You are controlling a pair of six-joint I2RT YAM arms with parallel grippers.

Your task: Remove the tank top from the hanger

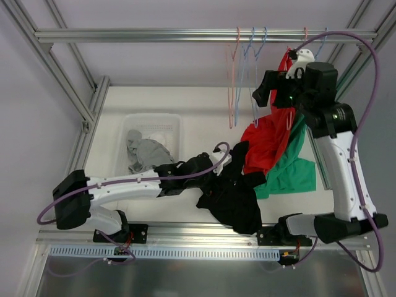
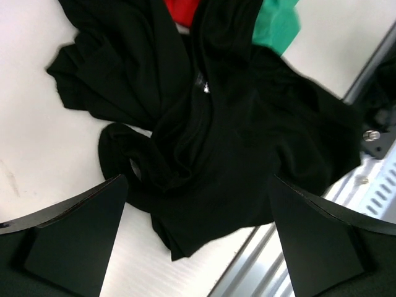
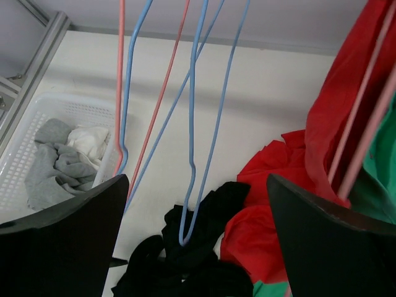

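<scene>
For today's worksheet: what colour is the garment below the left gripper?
Black garment; left wrist view.

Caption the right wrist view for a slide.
Open right gripper faces bare hangers; red tank top hangs on a pink hanger.

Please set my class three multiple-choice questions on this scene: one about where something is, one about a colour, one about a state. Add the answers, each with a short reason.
1. Where is the white basket?
A. on the left part of the table
B. hanging from the rail
C. on top of the right arm

2. What colour is the garment under the left claw?
A. yellow
B. black
C. white

3. How does the left claw stand?
A. shut on a hanger
B. shut on the basket's rim
C. open above the garment

Answers:
1 A: the top view shows it resting on the table's left side.
2 B: black cloth fills the left wrist view.
3 C: its fingers stand wide apart and grip nothing, with the garment lying below.
</scene>
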